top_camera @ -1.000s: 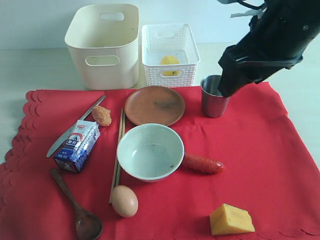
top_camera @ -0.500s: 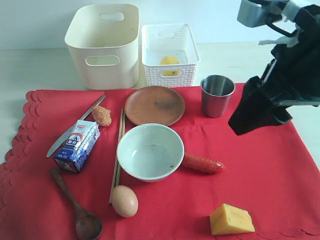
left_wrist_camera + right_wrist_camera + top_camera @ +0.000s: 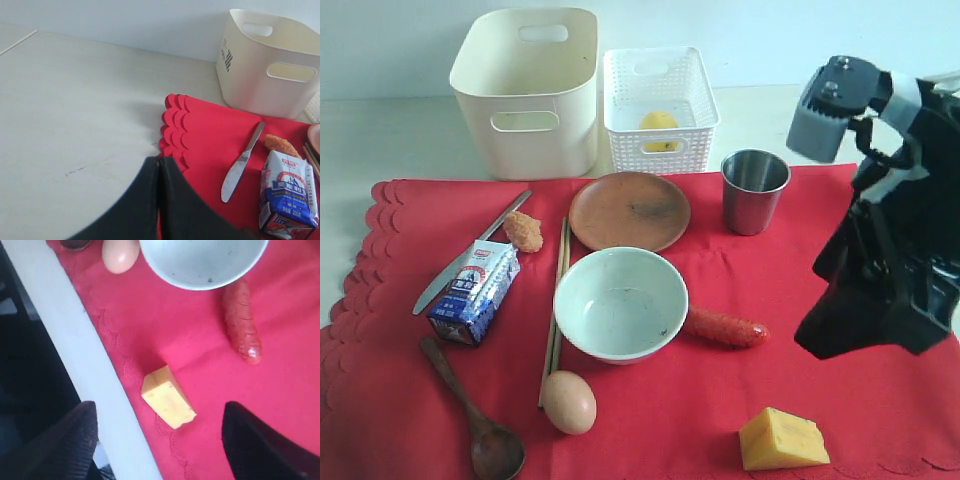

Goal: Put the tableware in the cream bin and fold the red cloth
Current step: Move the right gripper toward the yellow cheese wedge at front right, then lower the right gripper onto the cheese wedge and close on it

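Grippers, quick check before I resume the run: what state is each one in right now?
Left gripper: shut, nothing between the jaws.
Right gripper: open, holding nothing.

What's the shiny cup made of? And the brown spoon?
The cup looks like metal, probably steel: it is grey and shiny, and its thin rim reflects light. The spoon looks like dark wood: brown, smooth and slightly glossy. It could also be plastic.
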You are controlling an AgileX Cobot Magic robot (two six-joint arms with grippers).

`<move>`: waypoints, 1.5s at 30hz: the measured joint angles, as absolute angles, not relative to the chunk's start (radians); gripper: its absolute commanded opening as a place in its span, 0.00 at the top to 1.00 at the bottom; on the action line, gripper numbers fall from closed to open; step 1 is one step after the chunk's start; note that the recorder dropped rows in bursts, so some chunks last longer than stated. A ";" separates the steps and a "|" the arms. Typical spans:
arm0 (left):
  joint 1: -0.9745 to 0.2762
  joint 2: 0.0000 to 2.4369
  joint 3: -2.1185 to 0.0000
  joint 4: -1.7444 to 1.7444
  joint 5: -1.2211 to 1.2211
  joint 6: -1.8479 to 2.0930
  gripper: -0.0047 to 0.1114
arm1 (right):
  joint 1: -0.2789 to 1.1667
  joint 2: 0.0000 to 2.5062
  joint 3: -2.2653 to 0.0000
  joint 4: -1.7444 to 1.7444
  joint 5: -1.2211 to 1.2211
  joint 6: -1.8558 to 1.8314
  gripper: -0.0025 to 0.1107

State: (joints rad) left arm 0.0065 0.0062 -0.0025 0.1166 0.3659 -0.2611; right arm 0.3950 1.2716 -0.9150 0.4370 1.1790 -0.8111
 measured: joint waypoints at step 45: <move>0.007 0.006 -0.003 0.117 0.366 -0.261 0.96 | 0.395 1.564 -0.652 0.580 0.899 -1.585 0.39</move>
State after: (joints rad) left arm 0.0065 0.0062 -0.0025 0.1166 0.3659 -0.2611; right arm 0.3950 1.5638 -0.6518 0.5799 0.8988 -1.5852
